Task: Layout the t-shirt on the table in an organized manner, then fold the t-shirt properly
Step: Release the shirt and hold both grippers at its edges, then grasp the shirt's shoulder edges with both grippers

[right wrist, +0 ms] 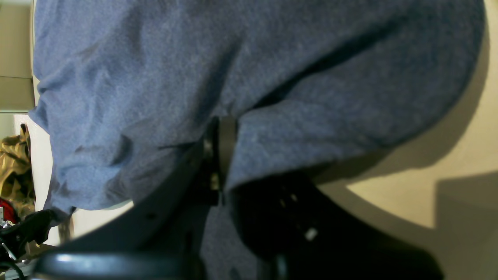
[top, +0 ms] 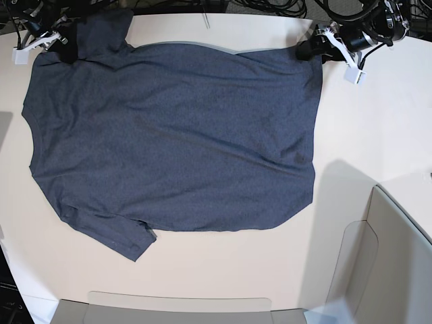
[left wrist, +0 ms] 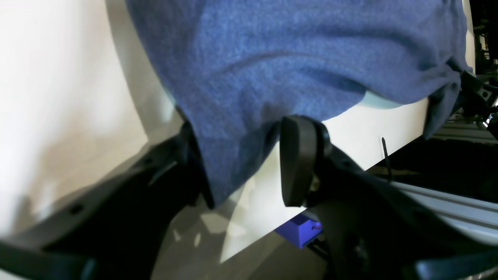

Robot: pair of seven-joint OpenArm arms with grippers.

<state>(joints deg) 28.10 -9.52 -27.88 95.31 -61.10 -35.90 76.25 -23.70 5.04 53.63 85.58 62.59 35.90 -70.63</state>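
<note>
The dark blue-grey t-shirt [top: 175, 142] lies spread flat on the off-white table [top: 378, 135], plain side up, with no lettering showing. One sleeve points to the near left. My right gripper [top: 67, 48] at the far left corner is shut on the t-shirt [right wrist: 272, 70], its fingers [right wrist: 225, 144] pinching a fold. My left gripper [top: 307, 49] is at the far right corner. In the left wrist view its fingers [left wrist: 299, 159] stand apart with the t-shirt's [left wrist: 295, 58] edge draped between them over the hidden finger.
Pale grey bin-like panels stand at the near right [top: 398, 256] and along the near edge [top: 182, 307]. Cables and arm bases crowd the far edge [top: 364, 34]. The table edge [left wrist: 389, 155] runs close behind the left gripper.
</note>
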